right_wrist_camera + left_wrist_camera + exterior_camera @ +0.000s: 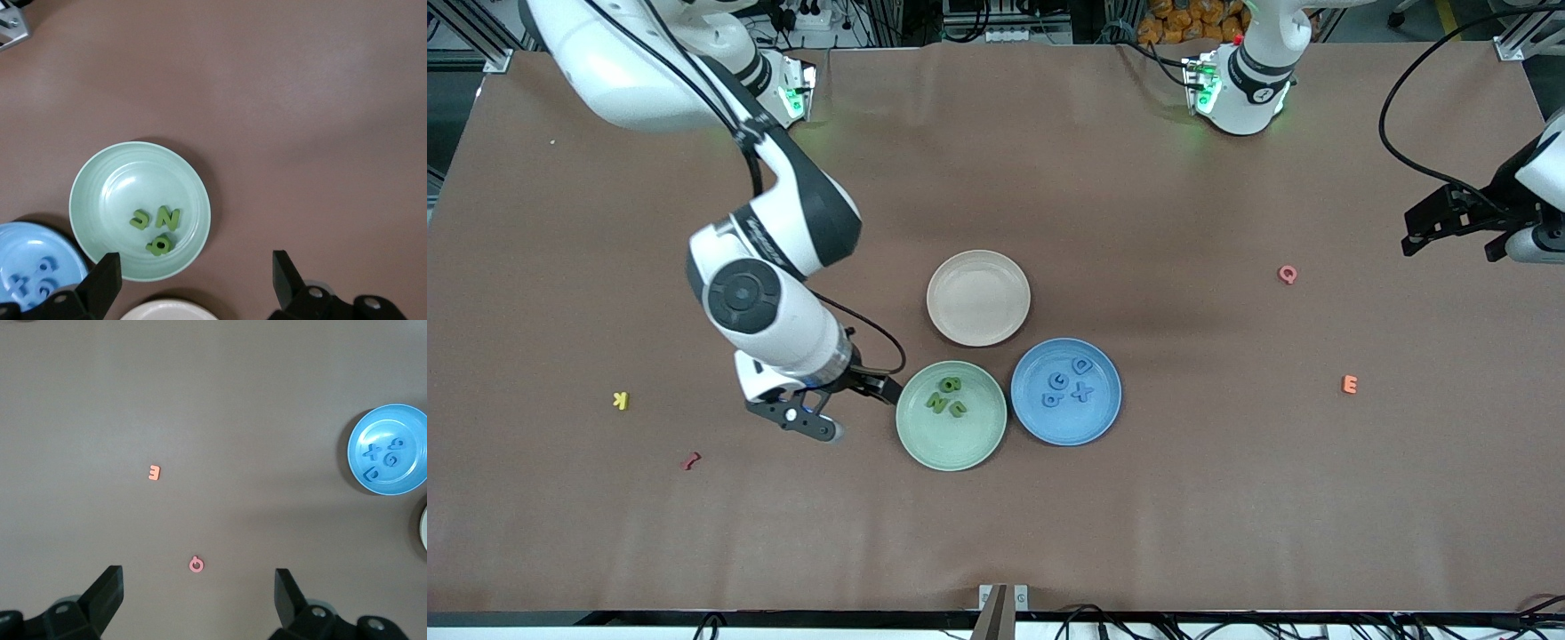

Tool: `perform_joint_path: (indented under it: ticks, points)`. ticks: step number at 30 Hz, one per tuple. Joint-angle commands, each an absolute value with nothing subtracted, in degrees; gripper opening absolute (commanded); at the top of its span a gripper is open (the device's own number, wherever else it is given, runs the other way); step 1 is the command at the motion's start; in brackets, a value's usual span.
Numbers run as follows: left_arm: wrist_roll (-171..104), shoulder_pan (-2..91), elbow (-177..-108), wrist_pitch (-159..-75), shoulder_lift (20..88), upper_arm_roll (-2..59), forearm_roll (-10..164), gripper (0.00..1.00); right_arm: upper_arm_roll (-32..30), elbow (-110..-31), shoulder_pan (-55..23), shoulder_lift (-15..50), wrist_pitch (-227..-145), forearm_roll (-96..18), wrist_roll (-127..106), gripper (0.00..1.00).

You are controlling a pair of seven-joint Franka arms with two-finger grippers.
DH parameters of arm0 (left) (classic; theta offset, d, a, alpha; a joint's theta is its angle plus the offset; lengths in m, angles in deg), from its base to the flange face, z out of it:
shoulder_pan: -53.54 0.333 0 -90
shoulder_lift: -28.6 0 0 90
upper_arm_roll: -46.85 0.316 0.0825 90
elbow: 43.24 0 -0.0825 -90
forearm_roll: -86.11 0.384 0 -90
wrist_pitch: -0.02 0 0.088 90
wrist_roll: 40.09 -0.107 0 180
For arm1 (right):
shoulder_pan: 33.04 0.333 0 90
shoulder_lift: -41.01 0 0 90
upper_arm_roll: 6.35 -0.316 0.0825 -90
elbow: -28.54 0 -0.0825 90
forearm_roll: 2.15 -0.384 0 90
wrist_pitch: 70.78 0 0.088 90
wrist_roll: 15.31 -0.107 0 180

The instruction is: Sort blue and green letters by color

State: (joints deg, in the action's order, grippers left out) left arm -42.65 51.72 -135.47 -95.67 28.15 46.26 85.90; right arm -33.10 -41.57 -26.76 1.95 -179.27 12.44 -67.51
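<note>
While both tools gape empty, brown table (1138, 196) holds plates and letters; possibly orange clutter (1192, 20) above.

tabletop (1138, 204): brown matt cloth-like cover, faint creases
green plate (951, 440): smooth, glossy
blue plate (1067, 427): smooth, slight sheen
cream plate (978, 298): smooth, matt
letters (947, 396): matt, foam-like
arms (783, 311): glossy white plastic shell

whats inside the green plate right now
Three green letters lie in the green plate, clustered together: an N, a U-like piece and a rounded one, maybe a 6 or B. Nothing covers the plate, so no fourth green piece is hidden there.
</note>
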Motion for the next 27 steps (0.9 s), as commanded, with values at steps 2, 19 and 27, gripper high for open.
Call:
perform_joint_path:
  ticks: [2, 19, 27]
  points:
    - [-42.11, 51.26, -134.03, -94.91, 28.77, 46.76, 85.05, 1.0, -39.47, -42.74, -33.3, 6.64, -174.67, 12.7, -62.86, 1.0]
    - [-42.11, 51.26, -134.03, -94.91, 29.21, 46.76, 85.05, 1.0, -40.89, -42.39, -39.98, 16.92, -167.02, 6.91, -48.54, 1.0]
    - [-42.11, 51.26, -134.03, -94.91, 29.21, 46.67, 85.05, 1.0, -29.92, -42.74, -39.9, 22.55, -162.98, 0.05, -34.57, 1.0]
